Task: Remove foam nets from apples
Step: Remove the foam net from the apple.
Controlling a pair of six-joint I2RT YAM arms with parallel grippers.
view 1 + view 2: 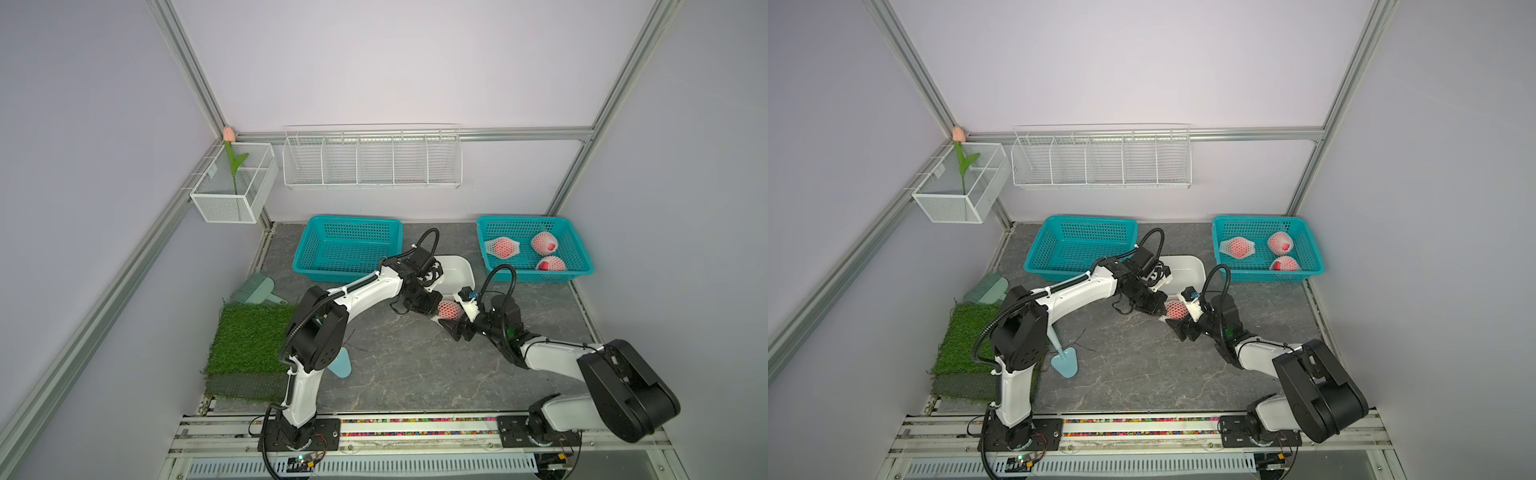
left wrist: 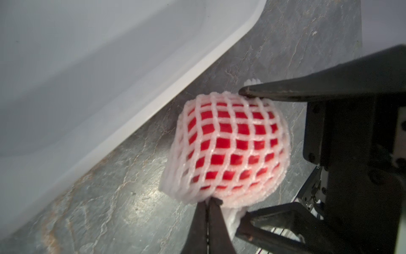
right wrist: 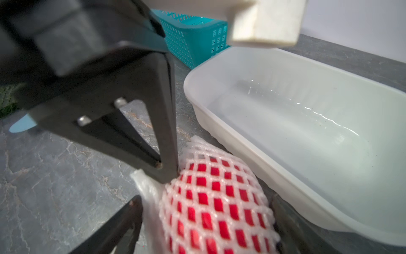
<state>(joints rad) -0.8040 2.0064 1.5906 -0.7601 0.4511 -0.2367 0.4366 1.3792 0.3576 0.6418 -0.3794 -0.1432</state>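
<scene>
A: First entry, outer side of the left gripper?
B: A teal basket (image 1: 353, 219) on the counter (image 1: 395, 365), beyond the left gripper (image 2: 208, 201) and off to the side away from its partner.

A: Left gripper, condition?
B: Jaws fully together, pinching a loose fold at the edge of the foam net (image 2: 169, 184).

A: Next item?
B: A white tub (image 3: 307, 136), just past both grippers. It is near the apple but apart from it.

A: The apple itself?
B: One red apple (image 2: 222, 143), wrapped in that net and lodged between the two grippers. I cannot tell whether it touches the counter.

A: Right gripper, condition?
B: The right gripper (image 3: 204, 201) has its jaws spread wide. One finger is on each side of the apple in the net, not holding it. The left gripper's tips meet the net near one of these fingers.

A: Last entry?
B: A second teal basket (image 1: 523, 218), beyond the right gripper on its outer side, well apart. Contents: three more apples (image 1: 503, 248) (image 1: 544, 243) (image 1: 550, 264), each in its own white foam net, lying apart from one another.
</scene>
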